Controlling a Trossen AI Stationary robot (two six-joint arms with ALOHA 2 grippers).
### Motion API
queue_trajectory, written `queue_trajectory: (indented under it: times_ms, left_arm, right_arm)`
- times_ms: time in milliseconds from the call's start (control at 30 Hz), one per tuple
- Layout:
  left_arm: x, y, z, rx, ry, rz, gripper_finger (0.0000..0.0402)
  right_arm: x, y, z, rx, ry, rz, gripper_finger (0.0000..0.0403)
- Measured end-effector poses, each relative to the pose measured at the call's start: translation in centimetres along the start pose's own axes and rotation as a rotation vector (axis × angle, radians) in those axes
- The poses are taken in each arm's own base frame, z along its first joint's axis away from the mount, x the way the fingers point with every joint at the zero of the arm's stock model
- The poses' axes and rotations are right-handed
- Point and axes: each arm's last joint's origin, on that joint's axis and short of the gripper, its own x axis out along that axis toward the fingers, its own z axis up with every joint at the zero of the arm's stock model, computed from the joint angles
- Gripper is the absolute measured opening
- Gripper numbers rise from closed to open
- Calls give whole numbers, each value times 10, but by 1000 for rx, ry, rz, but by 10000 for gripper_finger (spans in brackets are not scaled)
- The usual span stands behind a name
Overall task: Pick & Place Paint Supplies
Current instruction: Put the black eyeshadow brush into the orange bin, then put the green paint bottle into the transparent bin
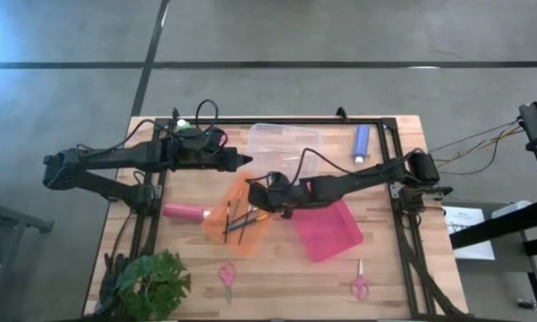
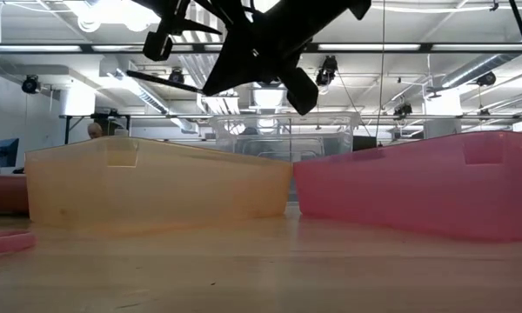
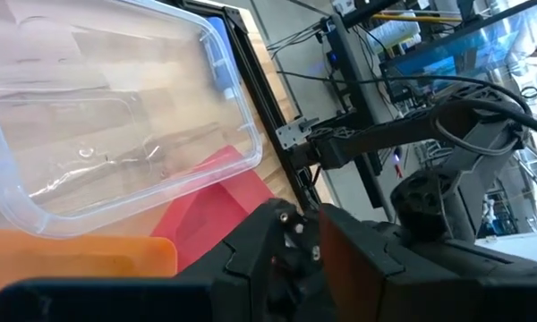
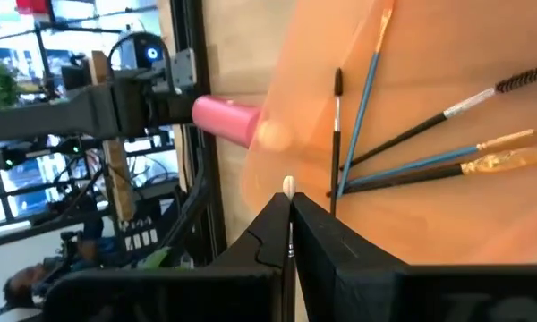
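Right gripper (image 1: 251,183) sits above the shallow translucent orange bin (image 1: 217,224) near table centre; fingers are closed together on a thin paintbrush with a pale tip (image 4: 289,199), visible in the right wrist view standing up between the two dark fingers. Several thin paintbrushes with dark and blue handles (image 4: 403,143) lie fanned out on the floor of that bin, handles converging at one end; one has a bristly spiral head.

Pink-red cylindrical paint bottle (image 1: 183,212) lies on its side on the wooden table (image 1: 277,277), just beside the orange bin on its left. Blue cylindrical paint bottle (image 1: 362,143) lies near the far edge, to the right of the clear plastic bin (image 1: 282,145). Green object at the far-left corner (image 1: 184,123) is too small to tell what it is.

Left gripper (image 1: 247,159) hovers beside the clear bin, near its left edge; its fingers are slightly apart.

Shallow pink bin (image 1: 327,230) sits just right of the orange bin; in the low view their near corners are touching or nearly so. Two small pink-handled scissors (image 1: 226,275) lie near the front edge, and a green leafy plant (image 1: 152,282) stands at the front-left corner.
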Motion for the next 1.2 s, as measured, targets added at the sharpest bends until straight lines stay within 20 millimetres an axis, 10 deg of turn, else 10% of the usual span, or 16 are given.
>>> queue_trajectory:
  times_ms: [633,1200]
  left_arm:
    - [-7,-2,2,-1,-8,-21,101]
    - [-24,-6,5,47,-35,-53,101]
  right_arm:
    - [-1,7,14,49,-44,39,12]
    - [-13,16,14,21,-27,79,191]
